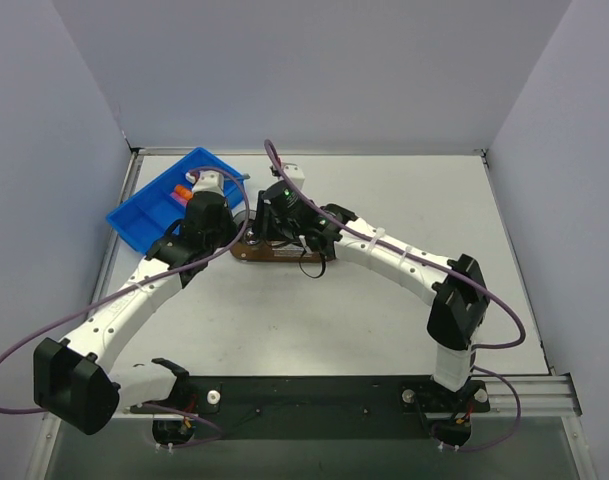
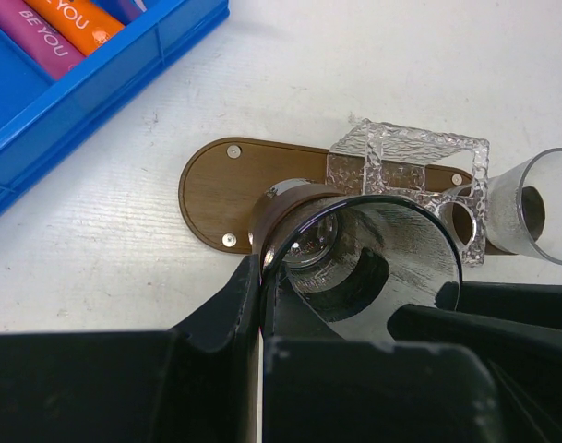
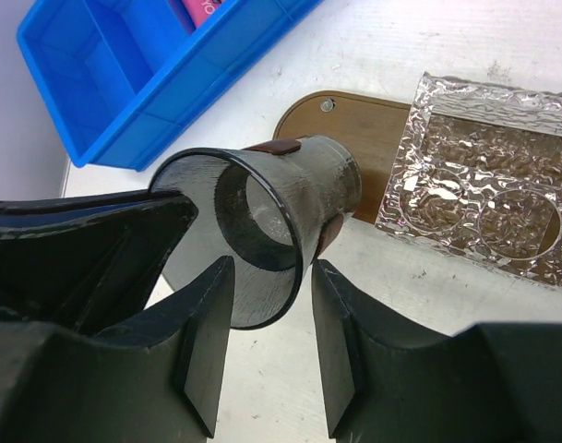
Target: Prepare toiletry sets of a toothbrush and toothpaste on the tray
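Blue bin [image 2: 96, 92] holds orange tube [image 2: 82, 20], pink tube [image 2: 39, 41]; left gripper [image 2: 262, 277] pinches smoky cup [image 3: 328, 185]; right gripper [image 3: 269, 277] parted.

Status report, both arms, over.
Left gripper shut on rim of smoky cup, tipped at end of tray. Right gripper open astride rim. Toothpaste in blue bin. Clear holder occupies tray.

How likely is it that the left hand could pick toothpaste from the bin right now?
Probably not yet: the left hand is shut on the cup, though the toothpaste lies uncovered in the nearby bin.
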Robot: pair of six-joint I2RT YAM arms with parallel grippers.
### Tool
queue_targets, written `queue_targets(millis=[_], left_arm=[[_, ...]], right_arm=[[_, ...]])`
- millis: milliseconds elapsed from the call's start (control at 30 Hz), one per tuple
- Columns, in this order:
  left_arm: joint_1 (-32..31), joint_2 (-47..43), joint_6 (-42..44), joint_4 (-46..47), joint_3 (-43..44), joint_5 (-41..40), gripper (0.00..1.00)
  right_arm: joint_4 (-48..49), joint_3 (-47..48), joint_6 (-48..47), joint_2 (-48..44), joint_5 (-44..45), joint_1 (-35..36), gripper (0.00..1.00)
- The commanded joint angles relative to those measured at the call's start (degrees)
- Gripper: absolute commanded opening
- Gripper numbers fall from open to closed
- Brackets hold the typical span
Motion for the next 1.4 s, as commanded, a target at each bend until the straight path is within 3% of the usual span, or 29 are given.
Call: queue_targets(millis=[0, 333, 633, 700, 833, 867, 967, 1367], left_arm=[[-0.8, -4.0, -1.5, 8.2, 0.9, -4.0, 0.00], [-2.3, -4.7, -1.1, 11.1, -0.9, -4.1, 0.00], [-3.6, -4.2, -0.1, 12.4, -0.9, 0.6, 0.00], [-3.6, -4.1, -0.2, 12.3, -0.9, 1.3, 0.00], [-3.6, -4.5, 1.3, 12.9, -0.8, 3.8, 0.16], [-3.6, -4.5, 1.5, 13.1, -0.6, 4.3, 0.26], [-3.6, -4.9, 2.4, 13.3, -0.7, 6.0, 0.39], [-3.4, -5.7, 5.1, 13.7, -0.2, 8.1, 0.54]], right_arm=[[-1.0, 1.0, 1.9, 0.7, 0.2, -0.3, 0.34], [-0.4, 1.4, 2.4, 2.0, -1.7, -0.2, 0.29], [0.8, 1.4, 2.2, 1.3, -4.0, -2.1, 0.00], [1.7, 0.8, 1.7, 0.7, -4.9, -2.5, 0.00], [3.2, -0.5, 0.5, -0.4, -6.3, -3.4, 0.00], [3.5, -0.7, 0.3, -0.8, -6.3, -3.5, 0.00], [4.6, -1.5, -1.0, -1.5, -7.3, -3.8, 0.00], [9.7, -3.6, -4.0, -2.3, -12.8, -5.2, 0.00]])
